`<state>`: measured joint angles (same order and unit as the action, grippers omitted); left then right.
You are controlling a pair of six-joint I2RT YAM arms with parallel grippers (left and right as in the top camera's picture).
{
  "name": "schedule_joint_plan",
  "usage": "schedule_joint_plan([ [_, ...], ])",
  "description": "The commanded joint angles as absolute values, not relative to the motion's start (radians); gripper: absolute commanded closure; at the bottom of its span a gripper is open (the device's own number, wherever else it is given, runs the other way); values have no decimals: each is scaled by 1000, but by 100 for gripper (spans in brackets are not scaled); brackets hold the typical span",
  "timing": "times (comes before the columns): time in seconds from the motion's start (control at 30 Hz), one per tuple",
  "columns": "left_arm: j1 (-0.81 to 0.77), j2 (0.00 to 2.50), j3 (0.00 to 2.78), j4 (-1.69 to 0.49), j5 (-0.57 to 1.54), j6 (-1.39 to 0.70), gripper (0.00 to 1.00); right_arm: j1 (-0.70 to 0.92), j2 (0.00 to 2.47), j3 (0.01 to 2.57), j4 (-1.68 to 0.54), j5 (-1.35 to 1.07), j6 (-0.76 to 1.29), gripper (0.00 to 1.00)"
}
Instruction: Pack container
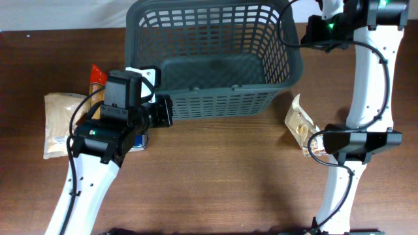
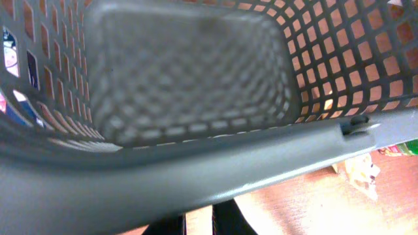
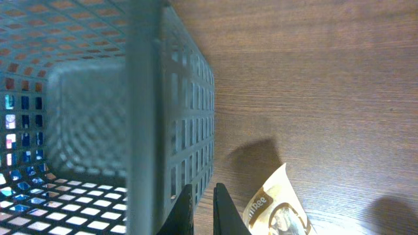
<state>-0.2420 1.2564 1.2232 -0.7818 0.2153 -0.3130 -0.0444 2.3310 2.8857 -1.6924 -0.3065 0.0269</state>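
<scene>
Grey plastic lattice makes up the container [image 1: 215, 104], which stands upright on the far middle of the brown wooden bench [image 1: 215, 176]. Its open top faces up, and its far edge is cut off by the top of the overhead view. The left fingers [image 1: 164, 112] sit against the container's near-left corner, at its near wall just under the thick rim. In the left wrist view the rim runs straight across in front of them. They are drawn together with only a sliver between, and I cannot tell whether any of the wall is pinched. The right fingers [image 3: 202, 199] are drawn together as well, with nothing between them, just beside the outside of the container's right wall. 5 groceries lie on the bench outside the container. A beige packet [image 1: 57, 124] lies well to the left, with a red-orange packet [image 1: 96, 74] near it. A blue-printed item [image 1: 138, 144] is half hidden under the left arm, and a pale snack packet [image 1: 299, 125] lies just off the near-right corner, with a green item near it.
</scene>
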Motion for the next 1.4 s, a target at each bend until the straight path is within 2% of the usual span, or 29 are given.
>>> schedule_joint_plan([
  [0.0,-246,1206,1239,-796,205,-297,97,-35,2213,2883,-1699,-274,35,96],
  [0.13,-246,1135,1239,-803,231,-297,95,-35,2146,2883,-1699,-214,47,86],
  [0.23,-246,1063,1239,-804,278,-297,86,-35,2087,2883,-1699,-194,68,64],
  [0.3,-246,1016,1239,-806,302,-298,82,-35,2050,2883,-1699,-194,69,40],
  [0.37,-246,960,1239,-823,295,-297,81,-35,2007,2883,-1699,-187,72,32],
  [0.47,-246,872,1244,-888,163,-297,75,-35,1954,2883,-1699,-106,117,12],
  [0.5,-246,844,1248,-922,86,-298,72,-35,1936,2883,-1699,-75,118,0],
  [0.57,-246,784,1262,-1016,-118,-305,57,-35,1900,2883,-1699,-17,123,1],
  [0.67,-246,739,1283,-1131,-308,-356,51,-35,1867,2881,-1699,77,170,1],
  [0.73,-246,727,1290,-1188,-366,-378,41,-36,1851,2868,-1699,147,213,1],
  [0.77,-246,727,1291,-1229,-390,-397,27,-55,1827,2820,-1699,206,275,1],
  [0.83,-246,732,1291,-1249,-391,-400,23,-84,1805,2753,-1699,218,310,1],
  [0.9,-246,738,1291,-1262,-403,-401,13,-133,1781,2651,-1699,207,334,1],
  [0.93,-246,739,1291,-1271,-426,-405,2,-153,1772,2606,-1699,192,334,1],
  [1.17,-246,742,1291,-1314,-749,-447,0,-327,1747,2283,-1699,34,334,1],
  [1.37,-246,747,1290,-1314,-797,-456,0,-430,1748,2105,-1694,11,334,1],
])
